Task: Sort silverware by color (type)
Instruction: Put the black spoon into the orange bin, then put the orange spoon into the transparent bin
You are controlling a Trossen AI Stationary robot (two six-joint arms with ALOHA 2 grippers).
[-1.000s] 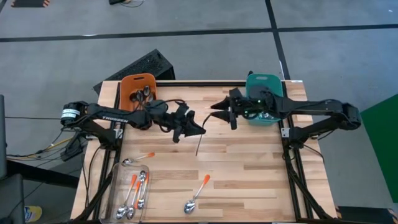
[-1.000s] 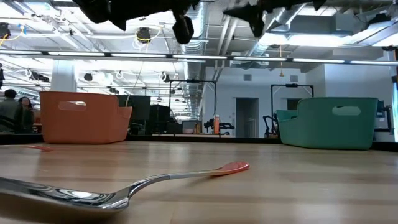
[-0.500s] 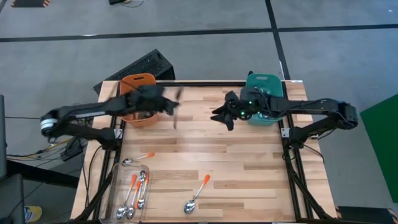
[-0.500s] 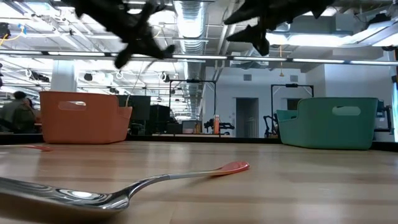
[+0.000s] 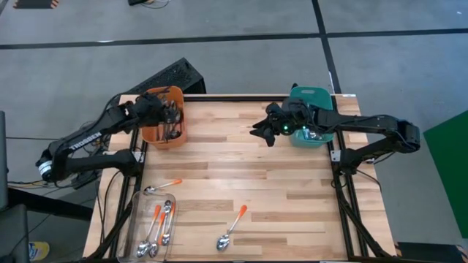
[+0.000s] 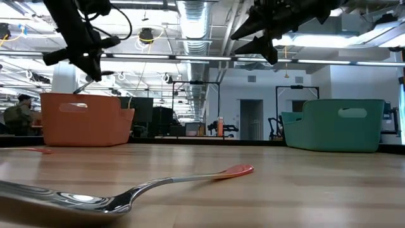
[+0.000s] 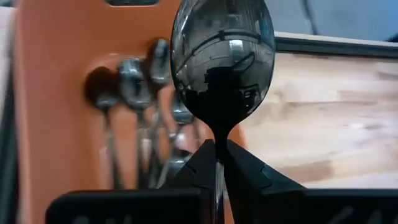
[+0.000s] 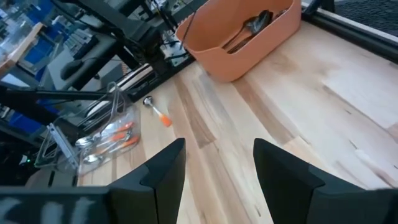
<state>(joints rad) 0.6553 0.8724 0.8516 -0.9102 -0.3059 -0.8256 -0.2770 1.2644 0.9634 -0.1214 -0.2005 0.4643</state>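
My left gripper [image 5: 167, 113] hangs over the orange bin [image 5: 150, 134] at the table's far left and is shut on a dark spoon [image 7: 222, 56] with a shiny bowl. Several similar spoons [image 7: 134, 93] lie inside that bin. In the low view the left gripper [image 6: 88, 60] is well above the bin's rim [image 6: 82, 98]. My right gripper [image 5: 262, 131] is open in the air beside the teal bin [image 5: 316, 95], over bare wood. One orange-handled spoon [image 5: 232, 228] lies flat near the table's near edge, another [image 5: 162, 185] at the left. My left gripper pinches the dark spoon between its two fingers at the neck just behind the bowl [image 7: 219, 138]. The bowl sticks out beyond the fingertips, and the handle is hidden behind the fingers. The fingers point downward at the orange bin, and the spoon is lifted clear above it.
A clear tray [image 5: 140, 219] at the near left corner holds several orange-handled spoons. The teal bin [image 6: 342, 123] stands at the far right. The middle of the wooden table [image 5: 278, 183] is bare. A person shows far off in the room [image 6: 16, 114].
My left gripper has swung from above the table's middle toward the far left edge, carrying the dark spoon, and now hangs over the orange bin. It has stayed shut on the spoon.
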